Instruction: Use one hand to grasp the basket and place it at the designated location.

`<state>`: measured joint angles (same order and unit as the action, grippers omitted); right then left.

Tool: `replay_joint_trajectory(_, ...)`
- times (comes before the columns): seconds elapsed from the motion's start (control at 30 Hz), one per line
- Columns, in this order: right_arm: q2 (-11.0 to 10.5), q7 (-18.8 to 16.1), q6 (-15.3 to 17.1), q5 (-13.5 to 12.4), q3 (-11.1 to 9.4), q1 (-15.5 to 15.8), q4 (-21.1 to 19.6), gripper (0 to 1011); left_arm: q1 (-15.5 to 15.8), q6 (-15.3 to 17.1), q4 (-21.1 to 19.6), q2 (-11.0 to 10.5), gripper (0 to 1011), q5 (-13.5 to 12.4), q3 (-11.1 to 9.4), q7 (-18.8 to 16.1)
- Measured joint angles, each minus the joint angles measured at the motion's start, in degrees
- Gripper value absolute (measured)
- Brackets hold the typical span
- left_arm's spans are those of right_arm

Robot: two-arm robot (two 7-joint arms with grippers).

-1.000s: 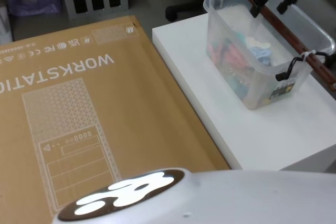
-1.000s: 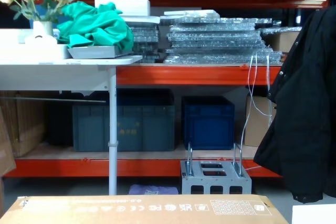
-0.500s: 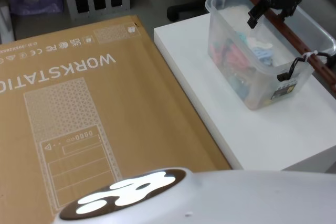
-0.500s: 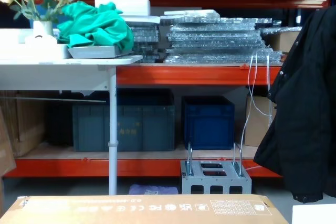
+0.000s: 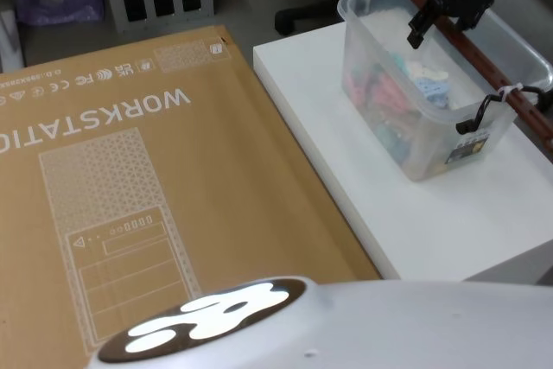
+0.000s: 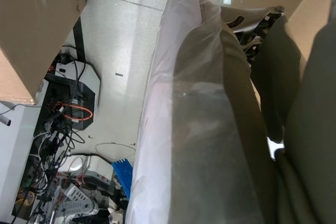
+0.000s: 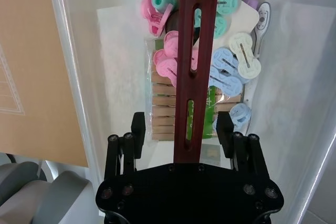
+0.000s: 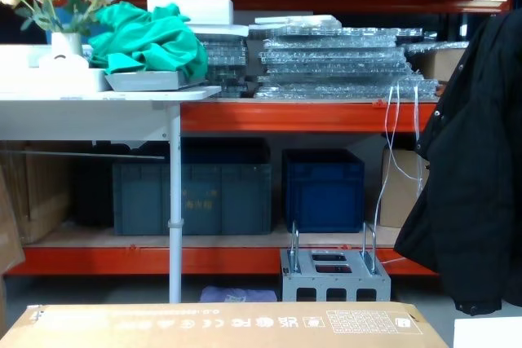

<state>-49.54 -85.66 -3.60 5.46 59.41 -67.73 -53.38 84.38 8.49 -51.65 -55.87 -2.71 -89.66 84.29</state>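
Note:
The basket is a translucent whitish tub standing on the white table at the right of the head view. Its reddish-brown bar handle runs diagonally over the top on black pivots. My right gripper hangs over the far half of the handle, open, one black finger on each side of the bar. In the right wrist view the fingers flank the handle with gaps on both sides, gripper above the basket. Pink, green, blue and cream clips and wooden pegs lie inside.
A large flat cardboard box marked WORKSTATION lies left of the white table, its edge against it. The chest view has red shelving with dark blue crates, a black coat at right and the box's top edge low down.
My right gripper has turned and come down a little, so its fingers now straddle the bar handle. The basket has stayed in place.

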Motion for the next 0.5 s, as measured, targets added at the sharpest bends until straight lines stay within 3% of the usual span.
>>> replay_joint_trajectory(0.5, -0.33, 0.36, 0.26, 0.13, 0.11, 0.01, -0.60, 379, 0.00, 0.00, 0.00, 0.00, 0, 0.00, 0.00, 0.00)
